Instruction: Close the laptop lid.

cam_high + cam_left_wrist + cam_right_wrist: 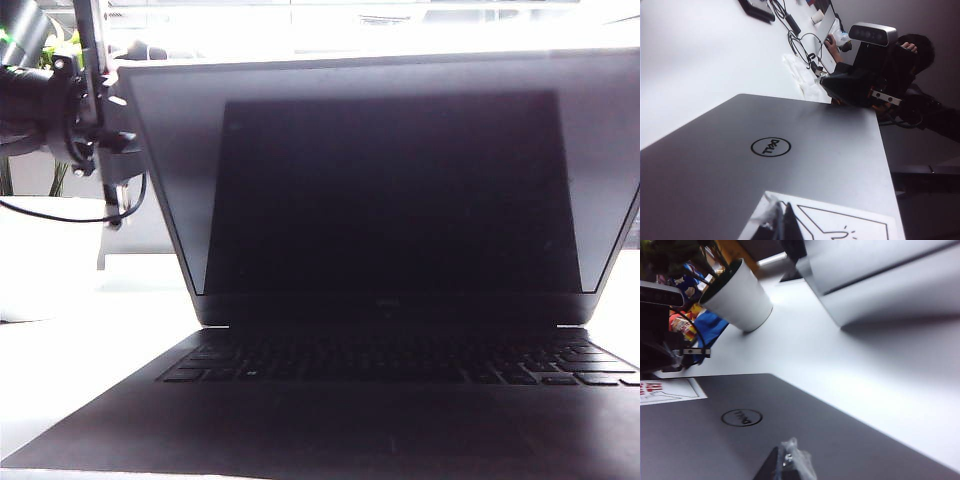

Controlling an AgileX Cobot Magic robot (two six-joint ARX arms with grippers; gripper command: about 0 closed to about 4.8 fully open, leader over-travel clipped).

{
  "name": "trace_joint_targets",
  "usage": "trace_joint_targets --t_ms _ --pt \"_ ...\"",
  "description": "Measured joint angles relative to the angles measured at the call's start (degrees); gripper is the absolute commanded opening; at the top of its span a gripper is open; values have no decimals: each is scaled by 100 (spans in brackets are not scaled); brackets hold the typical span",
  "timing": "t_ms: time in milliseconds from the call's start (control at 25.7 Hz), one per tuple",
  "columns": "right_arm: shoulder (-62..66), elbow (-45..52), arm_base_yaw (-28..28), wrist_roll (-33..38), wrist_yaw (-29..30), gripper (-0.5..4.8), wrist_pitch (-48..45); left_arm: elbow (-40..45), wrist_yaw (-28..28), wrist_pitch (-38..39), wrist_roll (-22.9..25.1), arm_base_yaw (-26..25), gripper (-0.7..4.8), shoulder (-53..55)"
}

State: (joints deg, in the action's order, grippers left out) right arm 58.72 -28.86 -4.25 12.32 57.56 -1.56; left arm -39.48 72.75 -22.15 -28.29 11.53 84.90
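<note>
White table (850,365), both tools behind laptop lid (390,180).

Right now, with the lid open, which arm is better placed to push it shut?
Probably either: both wrist views look onto the laptop lid's outer face from behind. The left gripper tip sits at the sticker, the right gripper tip near the Dell logo. Slight edge: right, being more central.

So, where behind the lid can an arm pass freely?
White tabletop between the silver-grey laptop lid and white cup is bare. Left claw and right claw sit against the lid; the cables crowd the right side.
</note>
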Motion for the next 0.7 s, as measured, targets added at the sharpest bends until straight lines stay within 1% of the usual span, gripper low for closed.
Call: trace_joint_targets --t_ms 117,233,311,466,544,622,700 --pt "0 -4 0 52 50 -4 354 0 22 483 157 0 -5 0" --pt "-4 -4 98 96 420 -4 909 0 22 1176 522 -2 -5 0" --pt "-2 -4 76 105 415 -4 1207 0 33 1585 778 2 -5 0" --pt "-4 -2 72 85 402 -4 1840 -2 9 2699 1606 11 -5 0" --pt "-2 4 81 79 205 -4 2107 -2 -260 3132 2035 11 -5 -11" --pt "-2 11 92 -28 -48 -4 2533 -9 -758 3630 2404 11 -5 -11" --pt "-2 13 107 -52 -297 -4 2855 -9 -1040 3965 2618 11 -5 -11"
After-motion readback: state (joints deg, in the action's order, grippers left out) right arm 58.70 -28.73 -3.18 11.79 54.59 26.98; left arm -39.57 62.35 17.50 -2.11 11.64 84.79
